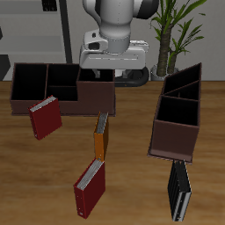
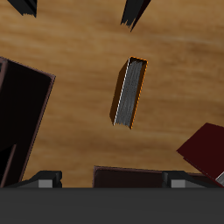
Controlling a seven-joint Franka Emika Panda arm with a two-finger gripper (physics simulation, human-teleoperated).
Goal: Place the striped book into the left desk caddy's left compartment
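— One thin black book with pale lengthwise stripes: on edge on the wooden counter, before the end-on reddish-brown caddy.
— Pincer?
— Spread open, empty, above the orange-edged book.

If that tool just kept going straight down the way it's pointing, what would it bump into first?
Most likely the orange book, which stands on edge on the table almost directly under the tool. The wrist view shows nothing between them, though depth is hard to judge, and the tool could just miss and reach bare wood.
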